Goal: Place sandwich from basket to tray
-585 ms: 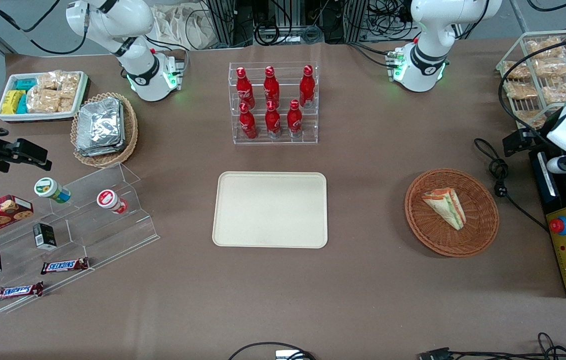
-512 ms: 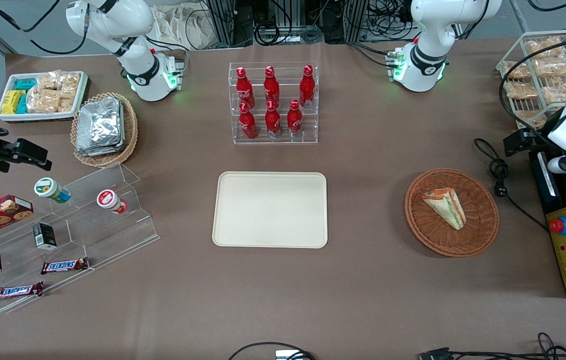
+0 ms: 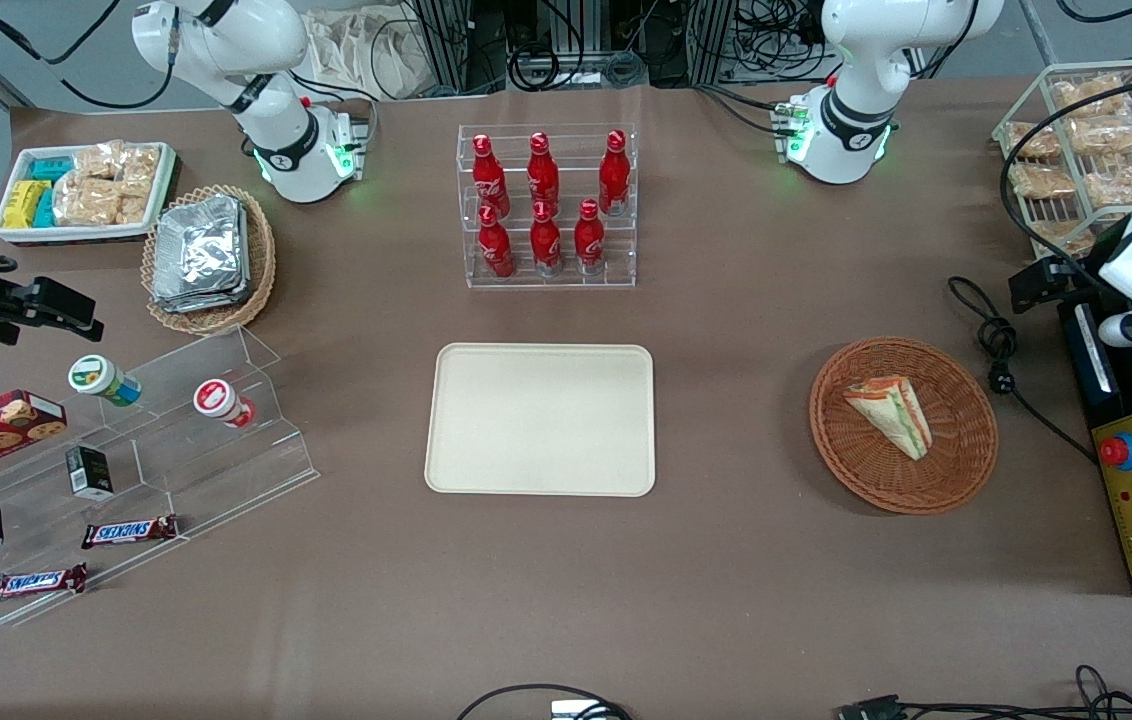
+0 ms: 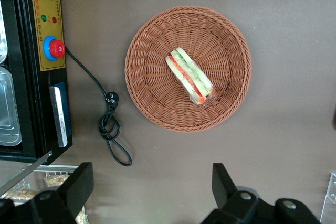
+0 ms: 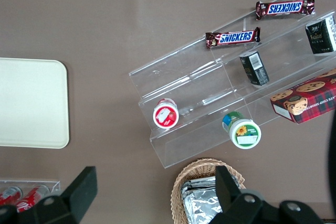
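The sandwich (image 3: 891, 412) (image 4: 190, 75), a pale wedge with green and orange-red filling, lies inside the round reddish-brown basket (image 3: 966, 470) (image 4: 152, 51). Toward the middle of the table sits the cream tray (image 3: 541, 420) (image 5: 31, 103), with nothing on it. My gripper (image 3: 1036, 285) (image 4: 152, 192) hangs high above the table toward the working arm's end, farther from the front camera than the basket and apart from it. It is open: the two black fingers (image 4: 79, 184) stand wide apart with only bare table between them.
A black control box with a red button (image 3: 1116, 452) (image 4: 54, 48) and a coiled black cable (image 3: 996, 350) (image 4: 110, 129) lie beside the basket. A wire rack of bagged snacks (image 3: 1076, 140), a rack of red bottles (image 3: 546, 205) and an acrylic snack stand (image 3: 156, 450) also stand on the table.
The working arm's wrist has not shifted. The sandwich, basket and tray have not moved.
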{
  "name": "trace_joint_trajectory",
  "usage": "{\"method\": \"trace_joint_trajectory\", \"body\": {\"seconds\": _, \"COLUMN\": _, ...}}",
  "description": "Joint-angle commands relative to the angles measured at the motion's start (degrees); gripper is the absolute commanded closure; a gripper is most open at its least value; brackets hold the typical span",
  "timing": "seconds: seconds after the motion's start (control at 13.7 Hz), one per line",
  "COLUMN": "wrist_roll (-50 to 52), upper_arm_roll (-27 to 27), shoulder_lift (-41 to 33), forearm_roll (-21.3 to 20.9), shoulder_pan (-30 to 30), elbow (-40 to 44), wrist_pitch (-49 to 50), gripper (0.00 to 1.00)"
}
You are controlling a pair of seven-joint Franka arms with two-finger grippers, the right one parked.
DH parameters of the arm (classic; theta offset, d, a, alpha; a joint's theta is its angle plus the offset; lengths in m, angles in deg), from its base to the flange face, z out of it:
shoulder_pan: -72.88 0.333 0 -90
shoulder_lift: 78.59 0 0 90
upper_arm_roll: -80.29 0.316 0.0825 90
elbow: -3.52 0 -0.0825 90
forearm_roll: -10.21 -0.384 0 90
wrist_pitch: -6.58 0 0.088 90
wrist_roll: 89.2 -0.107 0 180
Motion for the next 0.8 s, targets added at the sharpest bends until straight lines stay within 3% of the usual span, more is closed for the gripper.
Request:
{"method": "trace_joint_trajectory", "body": {"seconds": 0.0, "wrist_roll": -0.2, "upper_arm_roll": -0.3, "shoulder_lift": 0.7, "forearm_roll": 0.9, "shoulder_pan": 0.6, "elbow": 1.6, "wrist_pitch": 1.3, "gripper": 0.00}}
{"method": "trace_joint_trajectory", "body": {"seconds": 0.44, "wrist_roll": 1.6, "upper_arm_roll": 0.0, "shoulder_lift": 3.4, "forearm_roll": 2.6, "shoulder_pan": 1.2, "elbow": 1.4, "wrist_pitch": 0.8, "gripper": 0.00}}
{"method": "trace_joint_trajectory", "body": {"seconds": 0.66, "wrist_roll": 9.6, "upper_arm_roll": 0.1, "shoulder_lift": 7.6, "forearm_roll": 9.9, "shoulder_pan": 2.7, "elbow": 1.4, "wrist_pitch": 0.5, "gripper": 0.00}}
{"method": "trace_joint_trajectory", "body": {"seconds": 0.73, "wrist_roll": 12.8, "upper_arm_roll": 0.1, "shoulder_lift": 9.1, "forearm_roll": 10.7, "shoulder_pan": 2.7, "elbow": 1.5, "wrist_pitch": 0.1, "gripper": 0.00}}
